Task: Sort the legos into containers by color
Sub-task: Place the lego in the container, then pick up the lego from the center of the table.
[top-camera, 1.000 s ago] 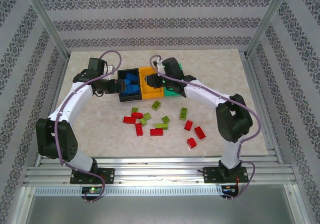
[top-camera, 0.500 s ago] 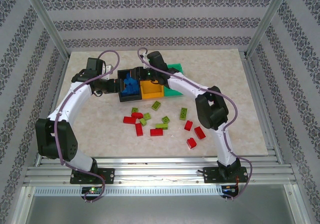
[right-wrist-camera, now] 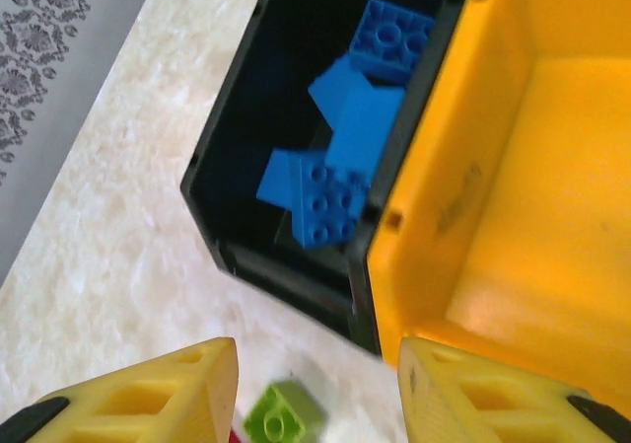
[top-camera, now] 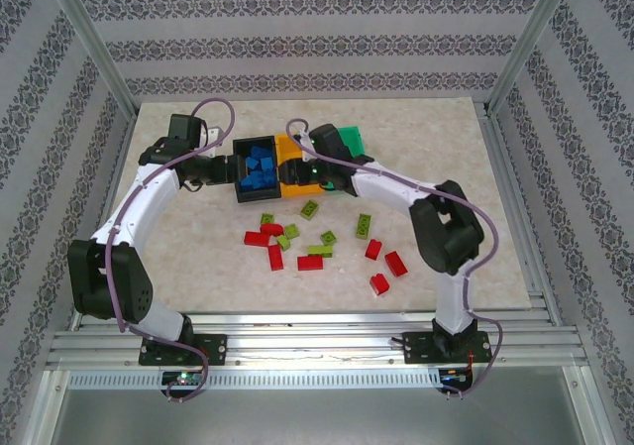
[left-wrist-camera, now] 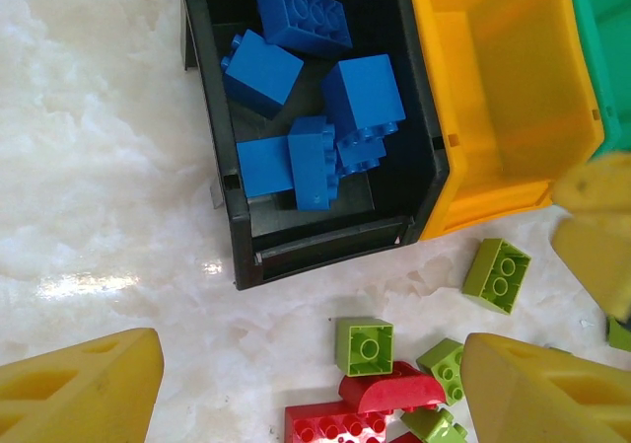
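The black bin (top-camera: 241, 189) holds several blue legos (top-camera: 260, 166); the orange-yellow bin (top-camera: 291, 151) beside it is bare inside, and the green bin (top-camera: 349, 140) stands behind my right arm. Loose red legos (top-camera: 256, 238) and lime legos (top-camera: 364, 225) lie on the table in front of the bins. My left gripper (top-camera: 220, 173) hovers open just left of the black bin; between its fingers I see a lime brick (left-wrist-camera: 364, 346) and a red brick (left-wrist-camera: 392, 389) on the table below. My right gripper (top-camera: 295, 175) is open and empty over the front of the orange-yellow bin (right-wrist-camera: 552, 216), next to the black bin (right-wrist-camera: 286, 265).
The bins stand side by side at mid-table on a marble-look board (top-camera: 178, 267). The loose legos spread from below the black bin to the right, the farthest a red one (top-camera: 379, 284). My right gripper's yellow fingers (left-wrist-camera: 592, 236) show at the right edge of the left wrist view.
My right gripper swung left from the orange and green bins to the black bin, opened its jaws, then drew back over the orange-yellow bin's front. The left arm has barely moved.
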